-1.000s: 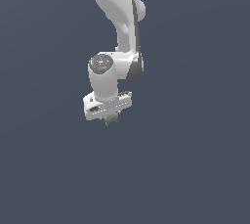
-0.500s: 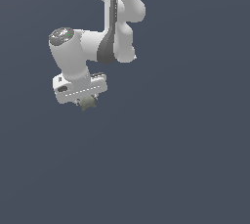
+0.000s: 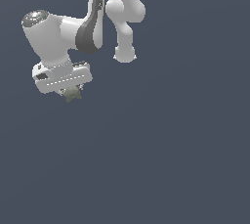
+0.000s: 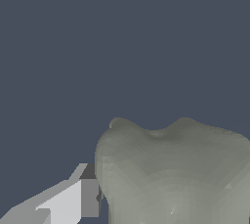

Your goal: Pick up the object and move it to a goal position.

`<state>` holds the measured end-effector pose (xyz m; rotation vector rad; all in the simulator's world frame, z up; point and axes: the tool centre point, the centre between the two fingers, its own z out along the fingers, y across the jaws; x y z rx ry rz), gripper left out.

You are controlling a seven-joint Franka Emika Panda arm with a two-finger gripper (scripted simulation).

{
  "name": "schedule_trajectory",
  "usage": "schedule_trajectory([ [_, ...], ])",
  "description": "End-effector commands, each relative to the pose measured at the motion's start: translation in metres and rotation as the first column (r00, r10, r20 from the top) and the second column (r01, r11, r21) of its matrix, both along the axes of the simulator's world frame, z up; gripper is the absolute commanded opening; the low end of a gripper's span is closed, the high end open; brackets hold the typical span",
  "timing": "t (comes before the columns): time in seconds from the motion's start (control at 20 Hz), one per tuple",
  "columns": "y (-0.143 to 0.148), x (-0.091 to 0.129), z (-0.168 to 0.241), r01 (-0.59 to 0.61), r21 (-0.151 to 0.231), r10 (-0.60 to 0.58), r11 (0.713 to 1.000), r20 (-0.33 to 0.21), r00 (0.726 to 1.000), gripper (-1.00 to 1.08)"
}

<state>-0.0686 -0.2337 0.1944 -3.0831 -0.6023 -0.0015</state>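
Observation:
The object (image 3: 73, 93) is a small pale grey-green lumpy star. It hangs just under my white gripper (image 3: 70, 91) at the exterior view's upper left, held clear of the dark grey surface. The gripper is shut on it; the object's body and lower points show below the hand. In the wrist view the object (image 4: 176, 174) fills much of the picture, and one grey and white finger (image 4: 68, 201) presses against its side. The other finger is hidden behind the object.
The white arm (image 3: 112, 12) reaches in from the top of the exterior view, with its grey elbow joint (image 3: 90, 34) beside the hand. A plain dark grey surface (image 3: 171, 159) fills both views.
The arm has swung toward the exterior view's left and slightly up, carrying the object in the shut gripper. The hand now sits at the upper left.

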Motion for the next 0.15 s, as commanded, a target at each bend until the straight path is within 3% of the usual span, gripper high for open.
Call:
schedule_trajectory([
  [0.0,-0.0058,-0.0016,0.0034,-0.002,0.0,0.002,1.0,-0.001,1.0,-1.0],
  [0.1,-0.0071,-0.0016,0.004,-0.002,0.0,0.002,1.0,-0.001,1.0,-1.0],
])
